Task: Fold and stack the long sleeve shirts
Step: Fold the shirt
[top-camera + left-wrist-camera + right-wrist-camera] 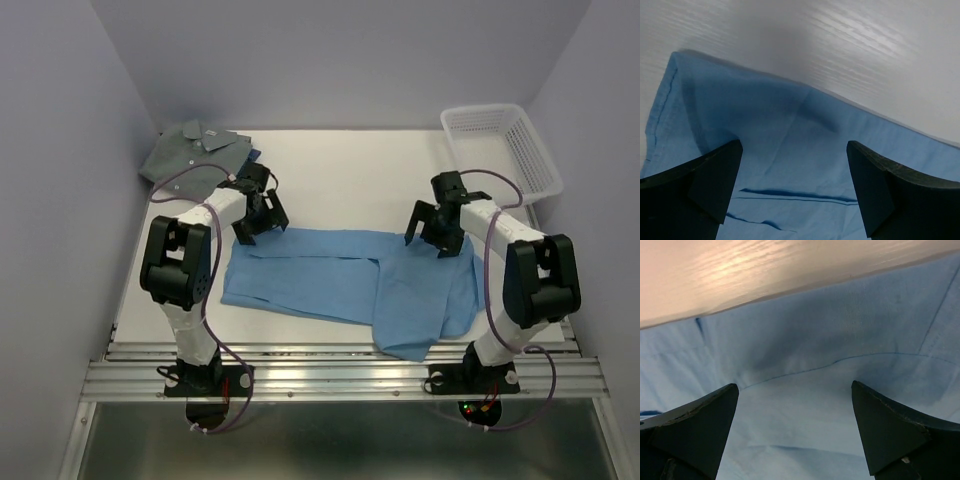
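Top external: left hand [263, 230], right hand [428, 243] released over sky-blue shirt [320, 278]; basket [482, 110] apart

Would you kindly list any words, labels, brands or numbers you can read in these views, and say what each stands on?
None: there is no readable text in any view.
The light blue shirt, the grey-green shirt and the white basket show no print, label or number.

Wide-apart fingers [700, 185] above light blue shirt [790, 145], white table [850, 45]

Folded shirt [195, 155] back-left, basket [536, 160] back-right, spread shirt [330, 275] centre
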Robot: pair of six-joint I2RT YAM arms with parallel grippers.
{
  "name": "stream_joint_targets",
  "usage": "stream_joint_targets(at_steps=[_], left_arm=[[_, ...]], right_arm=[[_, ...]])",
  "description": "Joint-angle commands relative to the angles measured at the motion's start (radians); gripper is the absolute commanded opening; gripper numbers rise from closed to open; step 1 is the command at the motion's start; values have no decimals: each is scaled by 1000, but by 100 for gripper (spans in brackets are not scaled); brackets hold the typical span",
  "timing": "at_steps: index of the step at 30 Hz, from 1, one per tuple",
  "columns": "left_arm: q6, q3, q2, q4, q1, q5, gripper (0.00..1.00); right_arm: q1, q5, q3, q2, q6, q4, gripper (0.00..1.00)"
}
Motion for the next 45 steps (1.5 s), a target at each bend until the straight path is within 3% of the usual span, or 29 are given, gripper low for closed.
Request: stream_joint_targets(at_steps=[1,9,18,21,26,30,34,40,45], left_arm=[[-12,-51,14,64,55,-1,99],[-9,-39,82,92,118,-6,99],[-6,175,204,43,120,-1,99],[-3,222,188,12,120,-18,99],[14,213,74,4,105,-87,99],[60,242,-22,-46,11,-214,99],[196,231,-90,-28,-164,-350,99],[437,119,-194,159,-452,-213,99],[558,113,-147,233,-696,-150,99]], right_arm=[[-9,2,-42,85,-5,160,100],[-39,-59,-26,295,-11,273,100],[-73,-122,141,476,-75,300,100],[-73,-125,174,470,-86,286,100],[-73,-81,178,305,-120,244,100],[-73,-44,172,146,-108,163,100],[-73,55,114,-37,-66,112,100],[-124,191,14,-307,-3,39,100],[-184,190,-12,-418,8,-27,100]])
